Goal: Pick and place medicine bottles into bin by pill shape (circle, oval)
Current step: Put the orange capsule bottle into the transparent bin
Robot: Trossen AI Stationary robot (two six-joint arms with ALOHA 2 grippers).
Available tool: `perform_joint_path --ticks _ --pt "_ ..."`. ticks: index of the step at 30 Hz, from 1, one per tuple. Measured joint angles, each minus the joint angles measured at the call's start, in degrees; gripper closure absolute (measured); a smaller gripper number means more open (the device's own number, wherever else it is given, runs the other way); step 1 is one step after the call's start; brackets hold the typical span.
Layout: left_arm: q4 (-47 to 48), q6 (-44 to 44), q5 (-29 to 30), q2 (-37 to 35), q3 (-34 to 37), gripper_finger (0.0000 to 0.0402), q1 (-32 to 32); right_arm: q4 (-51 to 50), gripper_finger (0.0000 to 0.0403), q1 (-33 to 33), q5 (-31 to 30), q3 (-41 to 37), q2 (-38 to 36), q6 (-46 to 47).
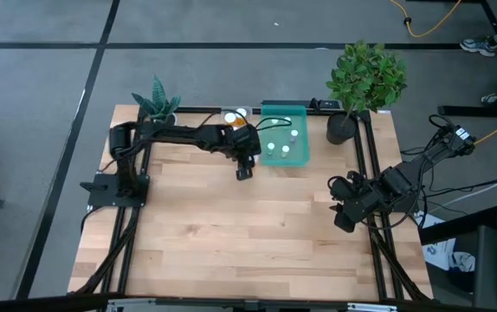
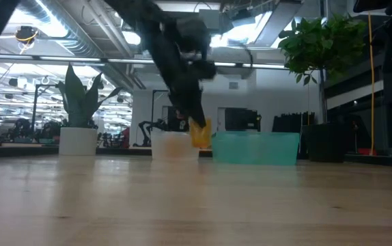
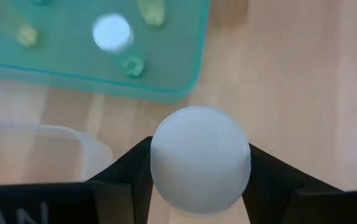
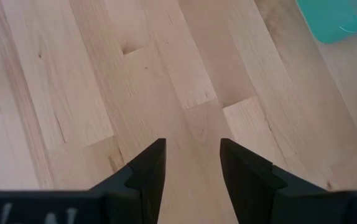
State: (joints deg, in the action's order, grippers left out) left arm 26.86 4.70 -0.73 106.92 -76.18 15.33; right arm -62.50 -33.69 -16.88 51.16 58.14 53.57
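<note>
The pick step is judged to be in hand. About midway across the table, the left gripper [image 1: 245, 170] is seen beside the near left corner of the teal bin [image 1: 299, 113], its fingers [image 3: 129, 169] clamped on the white cap of a bottle [image 3: 200, 160]; in the low view an orange body [image 2: 200, 133] is seen between the fingers, at or just above the table, and whether it is lifted cannot be told. A clear bin [image 3: 35, 152] lies just left of the teal one, which already holds several small pale bottles [image 1: 271, 149]. Next, a lift is called for, then a carry over the wall of whichever bin matches the pill shape; that shape cannot be read from these views, so the choice is left open. To the right, the right gripper [image 1: 344, 217] waits near the table's right edge, fingers apart and empty above bare wood. No label or writing can be read on the bottles or bins.
</note>
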Motion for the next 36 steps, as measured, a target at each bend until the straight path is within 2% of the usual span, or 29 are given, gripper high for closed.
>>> perform_joint_path --ticks 4,11,15,22,36 --pt "2.23 -0.01 0.69 -5.4 0.0 0.0228 -0.17 0.02 0.0249 0.0 0.0 0.0 0.03 0.01" --pt "2.72 -0.02 6.19 -12.24 -0.02 0.0228 2.09 0.09 0.0249 0.02 -0.02 0.0 0.03 -0.01" --pt "1.97 -0.01 6.14 -11.58 -0.03 0.0228 5.06 0.09 0.0249 0.0 -0.36 0.0 0.03 -0.01" --pt "-1.15 0.49 4.49 -6.13 0.04 0.0228 10.18 0.09 0.0249 0.0 -1.49 0.0 0.01 -0.03" --pt "-0.81 0.46 1.88 -3.9 0.04 0.0228 11.39 0.05 0.0249 0.02 -1.49 0.0 0.02 -0.03"
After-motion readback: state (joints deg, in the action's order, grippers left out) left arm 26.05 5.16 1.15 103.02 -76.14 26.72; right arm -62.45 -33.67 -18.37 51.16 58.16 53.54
